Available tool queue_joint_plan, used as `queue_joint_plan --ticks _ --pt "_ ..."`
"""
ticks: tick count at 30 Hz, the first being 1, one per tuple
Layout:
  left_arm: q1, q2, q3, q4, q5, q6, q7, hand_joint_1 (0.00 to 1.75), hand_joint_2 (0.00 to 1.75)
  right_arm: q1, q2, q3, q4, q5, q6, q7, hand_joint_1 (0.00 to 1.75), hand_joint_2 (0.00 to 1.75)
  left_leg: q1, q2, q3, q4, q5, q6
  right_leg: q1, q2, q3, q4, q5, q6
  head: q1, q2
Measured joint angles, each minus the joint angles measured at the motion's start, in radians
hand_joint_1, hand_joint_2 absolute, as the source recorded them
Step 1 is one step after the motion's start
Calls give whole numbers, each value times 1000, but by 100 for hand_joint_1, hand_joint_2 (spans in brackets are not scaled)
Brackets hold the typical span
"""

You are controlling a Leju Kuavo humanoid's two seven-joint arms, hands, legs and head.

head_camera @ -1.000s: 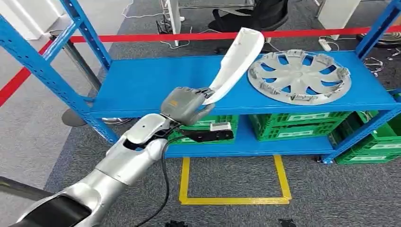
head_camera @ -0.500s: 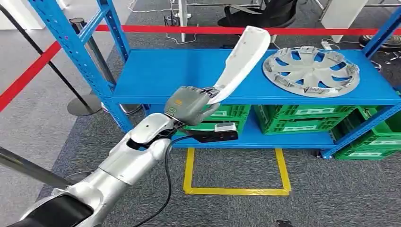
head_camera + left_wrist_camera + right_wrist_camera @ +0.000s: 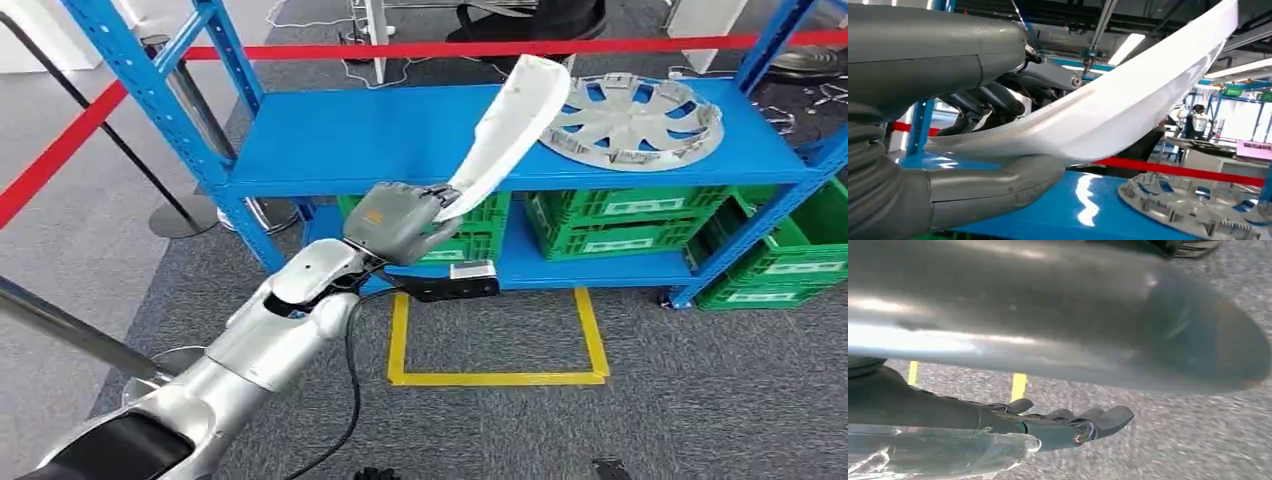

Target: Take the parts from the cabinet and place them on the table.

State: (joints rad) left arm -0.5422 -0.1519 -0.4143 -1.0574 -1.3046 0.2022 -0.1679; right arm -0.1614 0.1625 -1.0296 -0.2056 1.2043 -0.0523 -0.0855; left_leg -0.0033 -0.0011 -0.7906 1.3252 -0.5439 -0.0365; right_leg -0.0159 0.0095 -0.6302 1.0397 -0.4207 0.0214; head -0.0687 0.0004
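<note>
The big blue cabinet (image 3: 400,140) has a wide top shelf and a lower shelf with green crates (image 3: 620,215) on it. A round silver wheel cover (image 3: 632,120) lies flat near the right end of the top shelf. It is one of the parts, and it is not picked up yet.

The long white part (image 3: 505,125) is off the shelf and up in the air, in front of the shelf's front edge, near the middle. The left hand (image 3: 395,222) holds it by its lower end, with the thumb under it and the dark fingers (image 3: 998,102) curled over the top. Its long side runs up and away from the hand. The free end points up and a bit to the right, toward the back of the shelf.

The right hand (image 3: 1073,427) hangs low over the gray floor, fingers apart, with nothing in them.

So this looks like the carrying step. Next the robot likely needs to turn away, find the desk, and set the long part down without bumping the shelf posts.
</note>
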Motion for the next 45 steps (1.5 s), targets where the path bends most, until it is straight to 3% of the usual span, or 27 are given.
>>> queue_joint_plan --ticks 2,4,5,6,10,11,13,14,15,17,19,20,21,24,25,27,29,30,32,34,36,37,40,41,42,44,45 --pt "1 2 -1 0 0 0 0 175 175 0 0 0 0 0 0 0 0 0 0 0 53 -38 50 4 0 0 -27 0 19 4 -1 0" --pt "-3 1 -1 0 0 0 0 175 175 -1 0 0 0 0 0 0 0 0 0 0 166 -180 82 11 0 1 -46 0 38 10 -1 0" --pt "-6 0 -2 0 0 0 0 175 175 0 0 0 0 0 0 0 0 0 -2 -1 239 -264 59 16 2 1 -55 1 45 16 -3 0" --pt "-9 -2 -2 0 0 0 0 175 175 -1 0 0 0 2 0 0 0 0 -5 -3 257 -315 42 23 2 1 -59 2 56 22 -2 0" --pt "-10 -4 -3 0 0 0 0 175 175 3 0 0 0 2 0 0 0 0 -7 1 238 -334 81 54 -11 1 -74 -17 82 47 -3 0" --pt "-11 -6 -3 0 0 0 0 175 175 5 0 0 0 2 0 0 0 0 -9 1 231 -337 91 59 -6 -1 -84 10 37 47 0 0" --pt "-11 -7 -4 0 0 0 0 175 175 4 1 0 0 2 0 0 0 0 -8 2 212 -339 110 66 -5 -1 -126 159 -73 52 12 0" --pt "-10 -7 -5 1 0 0 0 175 175 4 1 0 0 2 0 0 0 0 -9 2 202 -338 117 66 -5 -1 -146 237 -109 55 11 0" --pt "-9 -7 -7 3 0 0 0 175 175 4 1 0 0 3 0 0 0 0 -8 3 193 -338 124 65 -6 -1 -151 282 -117 57 12 0" --pt "-7 -6 -8 5 0 -1 0 175 175 4 0 0 0 3 0 0 0 0 -5 3 179 -337 136 59 -7 -2 -104 250 -80 61 12 0" --pt "-7 -3 -8 6 0 -1 0 175 175 1 0 0 0 3 0 0 0 0 1 2 168 -332 146 47 -12 -6 24 68 -28 69 11 0" --pt "-9 -2 -8 6 0 -1 0 175 175 -2 4 0 0 3 0 1 0 0 -2 2 161 -331 150 39 -13 -8 68 -4 -59 79 14 0" --pt "-13 1 -7 7 0 -1 0 175 175 -5 6 0 0 3 1 1 0 0 -7 2 157 -328 154 34 -8 2 76 -9 -47 57 14 0" --pt "-14 4 -9 8 0 -1 1 175 175 -6 6 0 0 3 1 3 0 0 -7 0 150 -328 175 21 -8 2 55 -3 -38 40 11 0" --pt "-15 6 -10 8 0 -1 1 175 175 -6 6 0 0 3 1 3 0 0 -5 0 142 -325 168 18 -10 2 48 -5 -30 28 11 0" --pt "-15 9 -11 8 0 -1 1 175 175 -8 6 0 0 3 1 4 0 0 -3 0 114 -245 82 8 -8 2 32 -6 -17 8 5 0" --pt "-15 11 -11 9 0 -1 1 175 175 -8 6 -1 0 3 1 4 0 0 -3 0 56 -79 -10 3 -4 1 13 -6 -3 1 4 0" --pt "-14 12 -11 9 0 -1 1 175 175 -8 6 -1 0 3 1 4 0 0 -4 0 38 -17 -33 5 -2 1 3 -5 5 1 4 0" --pt "-12 14 -11 9 0 -1 1 175 175 -8 6 -1 0 3 2 4 0 0 -5 0 68 -34 1 16 3 1 -16 -5 20 0 2 0" --pt "-14 14 -11 9 0 -1 1 175 175 -9 6 -1 0 3 2 4 0 0 -12 0 166 -177 64 33 6 2 -31 -6 34 0 3 0" --pt "-21 14 -13 9 0 -1 1 175 175 -10 7 -2 0 3 2 4 0 0 -25 -2 264 -326 60 50 8 3 -45 -5 48 6 3 0" --pt "-23 13 -13 9 0 -1 1 175 175 -10 8 -2 0 3 2 4 0 0 -26 -2 263 -336 61 46 5 2 -48 -8 60 11 4 0" --pt "-22 16 -13 9 3 -1 1 175 175 -5 11 -3 0 4 5 5 0 0 -30 -2 253 -355 84 58 1 2 -52 -22 80 30 0 0" --pt "-23 15 -13 9 4 0 1 175 175 -3 11 -3 0 5 5 5 0 0 -24 1 252 -359 94 61 0 1 -64 -10 60 30 0 0" --pt "-23 15 -13 9 16 -1 -6 175 175 -3 11 -3 0 5 5 5 0 0 -22 1 246 -361 102 70 2 1 -80 38 8 32 3 0" --pt "-10 15 -9 9 81 -6 -36 175 175 -2 10 -3 0 5 5 3 0 0 -22 3 231 -360 115 72 1 0 -130 197 -88 40 5 0" --pt "0 15 -6 9 107 -10 -47 175 175 -1 11 -3 0 4 5 3 0 0 -22 4 224 -360 121 71 1 0 -149 264 -112 44 6 0"
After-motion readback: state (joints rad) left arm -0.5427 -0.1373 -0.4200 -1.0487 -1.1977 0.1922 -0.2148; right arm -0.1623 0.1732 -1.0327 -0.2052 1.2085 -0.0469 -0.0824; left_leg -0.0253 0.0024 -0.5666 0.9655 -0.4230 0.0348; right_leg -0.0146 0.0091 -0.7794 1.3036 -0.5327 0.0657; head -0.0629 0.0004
